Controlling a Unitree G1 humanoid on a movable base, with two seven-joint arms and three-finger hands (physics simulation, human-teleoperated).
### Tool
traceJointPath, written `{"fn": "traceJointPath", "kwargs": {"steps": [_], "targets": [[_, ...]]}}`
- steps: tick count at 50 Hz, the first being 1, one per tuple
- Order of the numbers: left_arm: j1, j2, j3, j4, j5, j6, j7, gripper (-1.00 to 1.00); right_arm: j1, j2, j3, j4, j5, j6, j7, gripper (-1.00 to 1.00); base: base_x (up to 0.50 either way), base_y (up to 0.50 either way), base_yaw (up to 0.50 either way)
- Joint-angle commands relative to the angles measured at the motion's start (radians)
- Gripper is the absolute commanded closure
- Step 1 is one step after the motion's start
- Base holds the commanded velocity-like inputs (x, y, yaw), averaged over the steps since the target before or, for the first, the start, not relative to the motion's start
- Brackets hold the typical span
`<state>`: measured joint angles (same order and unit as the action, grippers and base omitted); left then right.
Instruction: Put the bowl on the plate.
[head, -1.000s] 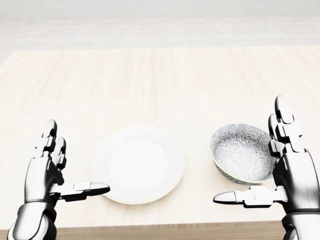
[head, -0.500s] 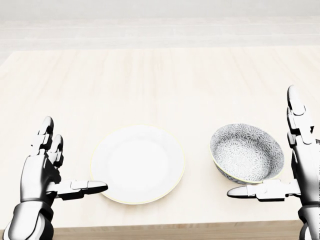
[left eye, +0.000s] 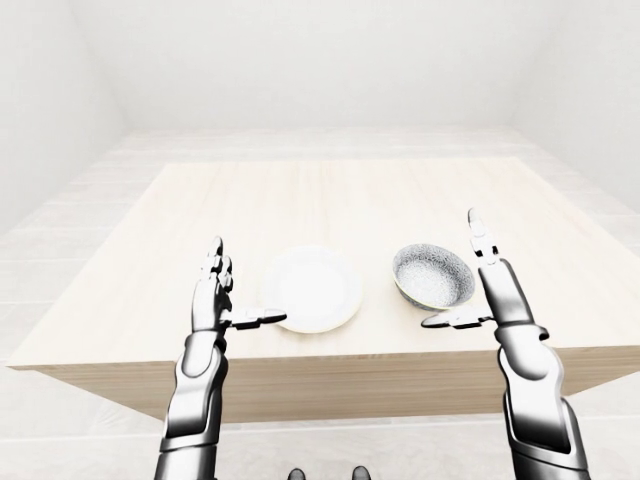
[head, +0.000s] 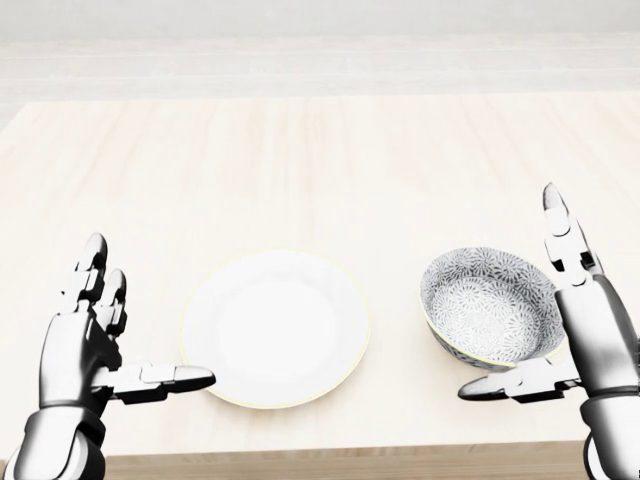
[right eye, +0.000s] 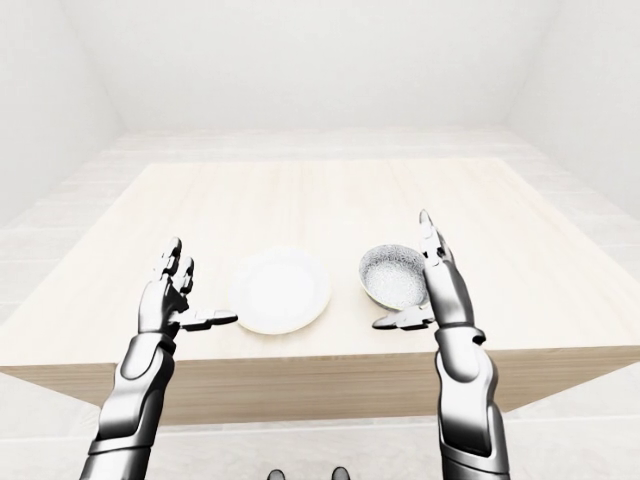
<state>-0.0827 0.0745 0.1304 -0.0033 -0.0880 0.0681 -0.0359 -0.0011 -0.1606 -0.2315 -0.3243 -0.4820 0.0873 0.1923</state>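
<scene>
Currently the bowl (head: 492, 304) sits upright on the table (head: 300, 160), near its lower edge in the head view, and well to the right of the plate (head: 275, 327); the two do not touch, with bare wood between them. The right hand (head: 585, 335) stands just right of the bowl, fingers (head: 562, 235) straight and pointing up the view, thumb (head: 512, 386) stretched leftward below the bowl's rim: spread, holding nothing. Whether the palm touches the bowl wall cannot be told. The left hand (head: 80, 345) is likewise spread, thumb tip at the plate's lower-left rim, contact unclear, nothing gripped. Judgement: the right hand is much the nearer to the bowl, which lies to its left, inside the angle of thumb and fingers. The bowl is round, so no axis matters. The path leftward to the plate looks unobstructed; only the left thumb lies close to the landing spot.
</scene>
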Motion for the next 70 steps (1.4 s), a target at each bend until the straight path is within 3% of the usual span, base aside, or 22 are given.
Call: {"fn": "traceJointPath", "kwargs": {"steps": [1,11,23,40,48,63,70], "targets": [[0.015,-0.003,-0.004,0.013,0.02,-0.045,-0.003,-1.0,-0.012,-0.009,0.017,0.054,-0.098,0.0,0.017,-1.0,0.0,0.0,0.0],[0.028,-0.005,-0.011,0.023,0.044,-0.082,-0.002,-1.0,-0.03,-0.017,0.045,0.104,-0.191,0.0,0.029,-1.0,0.0,0.0,0.0],[0.027,-0.005,-0.007,0.022,0.047,-0.077,-0.006,-1.0,-0.068,-0.036,0.074,0.091,-0.314,0.0,0.101,-1.0,0.0,0.0,0.0],[0.017,-0.002,-0.01,0.054,0.056,-0.088,-0.011,-1.0,-0.097,-0.04,0.07,0.068,-0.422,0.0,0.177,-1.0,0.0,0.0,0.0],[0.006,0.002,-0.004,0.051,0.051,-0.071,-0.011,-1.0,-0.111,-0.047,0.068,0.066,-0.463,0.0,0.212,-1.0,0.0,0.0,0.0],[0.0,0.003,-0.004,0.06,0.053,-0.076,-0.009,-1.0,-0.132,-0.051,0.085,0.122,-0.563,0.0,0.25,-1.0,0.0,0.0,0.0],[0.004,0.004,-0.002,0.058,0.05,-0.077,-0.012,-1.0,-0.184,-0.049,0.098,0.243,-0.58,0.0,0.214,-1.0,0.0,0.0,0.0]]}}
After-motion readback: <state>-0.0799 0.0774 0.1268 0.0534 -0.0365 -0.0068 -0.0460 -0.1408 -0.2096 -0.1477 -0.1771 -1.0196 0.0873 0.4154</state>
